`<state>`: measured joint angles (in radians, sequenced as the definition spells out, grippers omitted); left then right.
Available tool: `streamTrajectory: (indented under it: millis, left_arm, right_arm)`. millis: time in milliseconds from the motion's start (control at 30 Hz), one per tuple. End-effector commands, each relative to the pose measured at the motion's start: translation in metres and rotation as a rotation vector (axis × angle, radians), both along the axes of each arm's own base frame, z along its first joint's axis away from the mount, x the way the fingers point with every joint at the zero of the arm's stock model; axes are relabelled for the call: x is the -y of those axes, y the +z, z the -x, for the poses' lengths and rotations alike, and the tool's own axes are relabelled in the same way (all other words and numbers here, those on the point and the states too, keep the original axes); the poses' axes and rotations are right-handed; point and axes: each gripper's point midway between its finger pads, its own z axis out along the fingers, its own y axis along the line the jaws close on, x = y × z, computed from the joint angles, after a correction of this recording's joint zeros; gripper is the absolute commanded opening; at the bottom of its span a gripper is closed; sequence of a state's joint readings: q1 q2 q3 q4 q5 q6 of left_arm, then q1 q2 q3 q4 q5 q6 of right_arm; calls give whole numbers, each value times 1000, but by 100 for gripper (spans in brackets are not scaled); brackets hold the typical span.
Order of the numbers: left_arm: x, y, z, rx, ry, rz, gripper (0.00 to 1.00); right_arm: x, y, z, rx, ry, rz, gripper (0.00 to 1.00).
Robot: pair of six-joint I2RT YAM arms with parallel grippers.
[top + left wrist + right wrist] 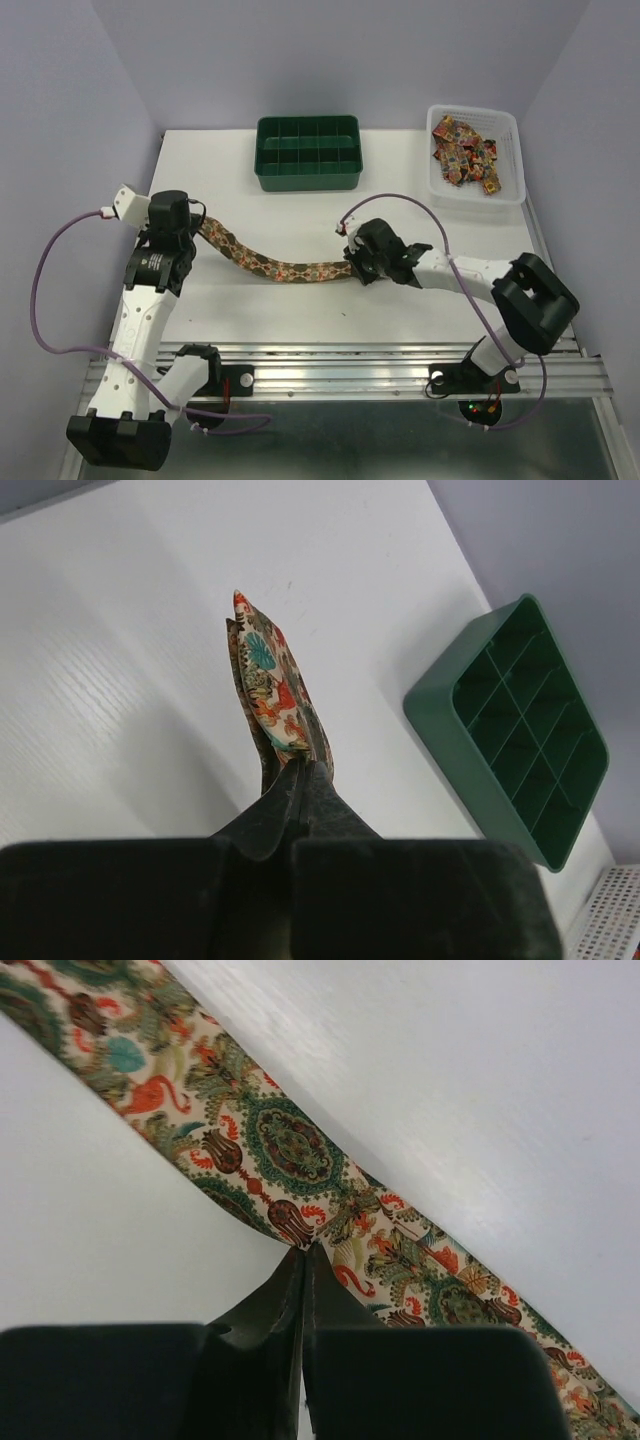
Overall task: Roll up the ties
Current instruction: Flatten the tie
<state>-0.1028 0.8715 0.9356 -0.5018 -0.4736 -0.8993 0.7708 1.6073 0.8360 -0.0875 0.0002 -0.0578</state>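
Paisley red-green fabric necktie (280, 267) held unrolled, stretching across white table (300, 325) between arms; rolling not yet begun, judging by outstretched length.
Left wrist: left gripper (300, 772) clamping pointed end.
Right wrist: right gripper (303, 1253) pinching necktie edge.

Tie (290, 268) across centre; tray (307, 181), basket (470, 198) behind

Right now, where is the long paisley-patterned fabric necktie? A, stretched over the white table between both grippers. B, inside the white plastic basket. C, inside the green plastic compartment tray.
A: the necktie stretches over the table, pinched by the left gripper at one end and the right gripper further along.
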Motion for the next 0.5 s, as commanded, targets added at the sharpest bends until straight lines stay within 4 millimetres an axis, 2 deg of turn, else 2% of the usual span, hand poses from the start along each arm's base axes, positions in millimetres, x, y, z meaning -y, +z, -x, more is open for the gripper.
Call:
streamTrajectory:
  millis: [0,33,67,100,133,167,267,333,400,467]
  left_arm:
    - [-20,53,-1,113,110,-36,0]
    - [-23,56,-2,108,120,-47,0]
    - [-25,60,-1,107,133,-55,0]
    - [-30,66,-1,90,152,-82,0]
    - [-33,75,3,96,166,-89,0]
    - [-38,78,0,59,187,-118,0]
    - [-44,87,2,30,221,-140,0]
    - [-46,101,2,28,221,-164,0]
    - [-47,109,-2,20,198,-201,0]
    - [-45,116,-14,18,169,-231,0]
  right_arm:
    - [-45,70,47,-191,35,-379,1]
    - [-47,86,52,-210,10,-439,1]
    - [-50,95,60,-252,13,-473,1]
    - [-54,111,78,-285,87,-519,1]
    - [-56,110,83,-304,86,-525,1]
    - [-58,133,99,-346,107,-589,1]
    - [-54,135,114,-435,90,-601,1]
    - [-53,136,135,-544,136,-598,1]
    - [-57,130,140,-615,142,-600,1]
    - [-61,128,150,-695,198,-594,1]
